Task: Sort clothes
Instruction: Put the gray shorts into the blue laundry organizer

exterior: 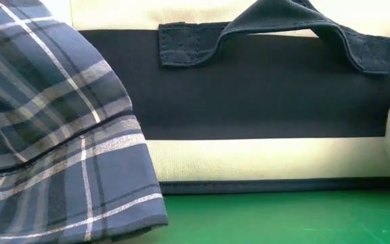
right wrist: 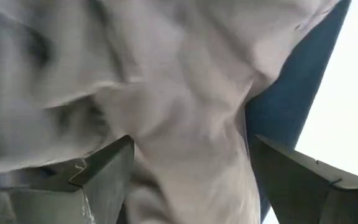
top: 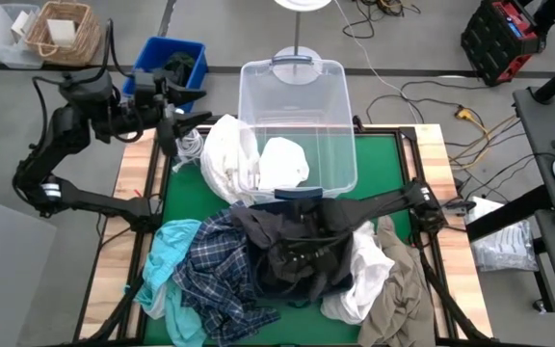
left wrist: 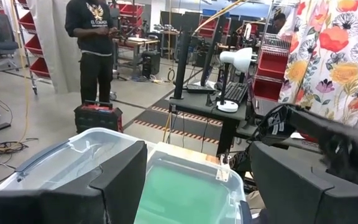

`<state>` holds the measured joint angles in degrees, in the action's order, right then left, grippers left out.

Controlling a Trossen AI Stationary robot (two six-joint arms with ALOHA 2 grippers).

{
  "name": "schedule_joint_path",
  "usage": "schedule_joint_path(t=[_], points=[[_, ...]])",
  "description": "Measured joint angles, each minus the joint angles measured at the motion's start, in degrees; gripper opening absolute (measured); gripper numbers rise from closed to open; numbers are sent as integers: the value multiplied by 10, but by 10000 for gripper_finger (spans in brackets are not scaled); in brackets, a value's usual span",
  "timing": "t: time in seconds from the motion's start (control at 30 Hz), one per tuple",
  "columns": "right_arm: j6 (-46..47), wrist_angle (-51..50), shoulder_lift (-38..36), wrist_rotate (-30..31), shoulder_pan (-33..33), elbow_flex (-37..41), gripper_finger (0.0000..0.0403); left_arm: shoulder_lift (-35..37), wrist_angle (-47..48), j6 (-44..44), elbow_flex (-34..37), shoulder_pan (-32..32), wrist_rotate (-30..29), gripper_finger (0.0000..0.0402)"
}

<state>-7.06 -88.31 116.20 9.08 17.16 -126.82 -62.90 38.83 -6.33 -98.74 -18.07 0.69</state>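
Observation:
The clothes lie heaped on the near half of the green mat (top: 379,159): a teal one (top: 167,255), a navy-and-white plaid one (top: 215,270) (exterior: 53,122), a black one (top: 292,251), a white one (top: 366,275) and a khaki one (top: 400,289). Another white garment (top: 227,159) hangs over the left rim of the clear bin (top: 297,69), and one more (top: 284,162) lies inside it. My left gripper (top: 176,120) (left wrist: 197,186) stands open, high at the bin's far left. My right gripper (top: 292,196) (right wrist: 191,180) reaches over the black garment, open, with grey cloth (right wrist: 185,106) filling much of its view. My right gripper has grey cloth (right wrist: 191,155) lying in the gap between its open fingers. I cannot tell whether the fingers touch it. Which garment it is cannot be told from the wrist view.
A navy-and-cream fabric box (exterior: 269,102) with a navy handle stands right before the low camera. Off the table's far left are a blue crate (top: 171,60) and a wicker basket (top: 61,31). A person (left wrist: 95,50) stands in the room beyond.

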Motion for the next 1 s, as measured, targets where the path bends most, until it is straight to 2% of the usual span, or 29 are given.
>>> schedule_joint_path(t=[0.2,0.3,0.37,0.63,0.77,1.0], points=[[-59,21,0,-8,-14,77,289,-9,1,5,0,0,0,262],[-70,49,3,-36,-22,105,255,-13,2,5,0,0,0,262],[-71,68,3,-50,-25,112,219,-16,2,5,0,0,0,262],[-87,80,-2,-62,-22,92,31,-24,2,5,0,0,0,262],[-54,74,-11,-57,-19,51,20,-23,2,5,0,0,0,262],[71,7,-33,-66,-18,-81,16,-16,2,5,0,0,0,262]])
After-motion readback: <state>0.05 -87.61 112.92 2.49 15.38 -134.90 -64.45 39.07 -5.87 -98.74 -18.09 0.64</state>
